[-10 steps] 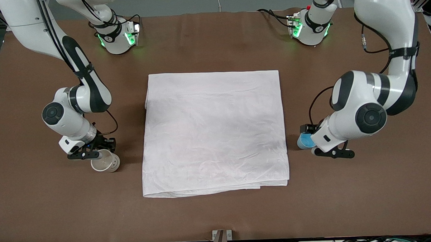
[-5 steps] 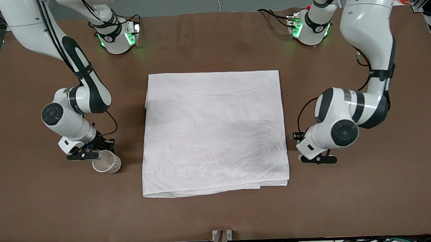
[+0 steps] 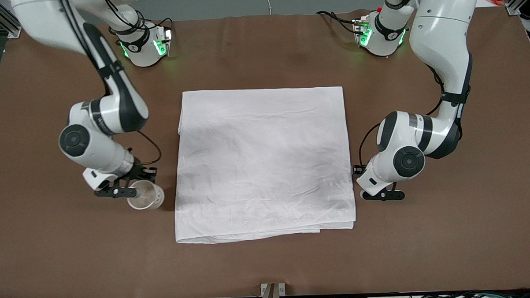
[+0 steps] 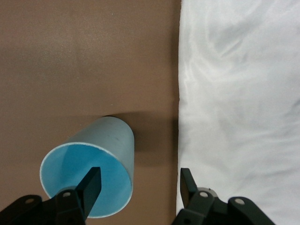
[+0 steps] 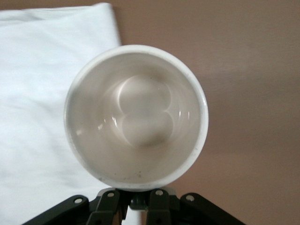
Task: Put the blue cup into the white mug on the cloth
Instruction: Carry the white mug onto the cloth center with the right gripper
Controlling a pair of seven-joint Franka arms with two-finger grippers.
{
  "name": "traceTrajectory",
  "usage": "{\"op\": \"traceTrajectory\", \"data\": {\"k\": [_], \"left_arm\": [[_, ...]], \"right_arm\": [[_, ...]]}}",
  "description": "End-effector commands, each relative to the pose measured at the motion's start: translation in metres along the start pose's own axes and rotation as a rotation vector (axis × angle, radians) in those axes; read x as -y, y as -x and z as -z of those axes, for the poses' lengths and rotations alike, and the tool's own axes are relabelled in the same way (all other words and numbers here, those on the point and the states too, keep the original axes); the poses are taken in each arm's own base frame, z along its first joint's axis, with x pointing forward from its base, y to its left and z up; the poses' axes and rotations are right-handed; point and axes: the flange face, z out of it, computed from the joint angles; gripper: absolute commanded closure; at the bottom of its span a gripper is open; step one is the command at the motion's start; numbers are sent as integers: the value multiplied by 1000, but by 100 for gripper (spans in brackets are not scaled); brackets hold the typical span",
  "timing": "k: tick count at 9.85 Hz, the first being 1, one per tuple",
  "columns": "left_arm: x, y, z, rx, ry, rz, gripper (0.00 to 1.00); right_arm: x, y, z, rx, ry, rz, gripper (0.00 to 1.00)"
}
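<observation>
The white cloth [image 3: 265, 158] lies flat mid-table. My right gripper [image 3: 132, 192] is shut on the white mug [image 3: 146, 196] and holds it upright beside the cloth's edge at the right arm's end. In the right wrist view the mug [image 5: 136, 117] shows from above, empty, with my gripper [image 5: 140, 199] closed at its side. The blue cup [image 4: 84, 164] stands on the table beside the cloth [image 4: 243, 93]; in the front view the left arm hides it. My left gripper [image 4: 139, 183] [image 3: 378, 194] is open, one finger over the cup's mouth, the other outside its wall.
The brown table [image 3: 269, 268] has bare room around the cloth. The two arm bases [image 3: 144, 47] [image 3: 382, 34] stand at the table's edge farthest from the front camera.
My right gripper has carried the mug toward the cloth. My left gripper has moved toward the cloth over the blue cup, and the arm now hides the cup in the front view.
</observation>
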Motion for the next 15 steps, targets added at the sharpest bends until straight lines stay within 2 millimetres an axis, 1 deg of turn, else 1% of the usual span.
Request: {"op": "traceTrajectory", "data": {"k": [1,2,3,4,5,6,7,8,9,10,11,12,13,14,15], "left_arm": [[3,0,-8,-6,-15,-4,30],[4,-1,-15,2,-17,-1,37],[4,-1,-15,0,-17,-1,45],[4,-1,-14,-1,-16,0,60],[4,-1,-13,-3,-16,0,79],[5,-2,-13,-2,-15,2,96],[6,-2,-11,-4,-15,3,100],[6,-2,-11,-2,-15,0,100],[6,-1,-9,-1,-15,0,100],[5,-1,-4,-7,-14,-4,100],[6,0,11,-25,-10,0,100],[6,0,31,-55,-1,2,100],[5,3,54,-70,4,-5,100],[0,2,70,-73,5,-12,100],[-6,1,87,-74,10,-18,100]], "right_arm": [[105,40,13,-16,-22,-41,90],[147,64,15,-20,-28,-47,90],[182,84,20,-28,-41,-40,90],[205,98,14,-28,-53,-20,90],[225,107,5,-44,-94,-32,90],[240,114,-14,-46,-100,-30,90],[250,114,-30,-36,-92,-23,89],[264,124,-52,-21,-77,-15,89],[264,122,-68,-17,-79,-25,89],[266,124,-83,-4,-72,-26,88],[270,123,-85,6,-81,-36,85],[273,125,-84,7,-82,-26,36],[279,131,-83,8,-82,-9,1],[283,135,-82,7,-83,-1,0],[282,135,-81,9,-81,-1,0]]}}
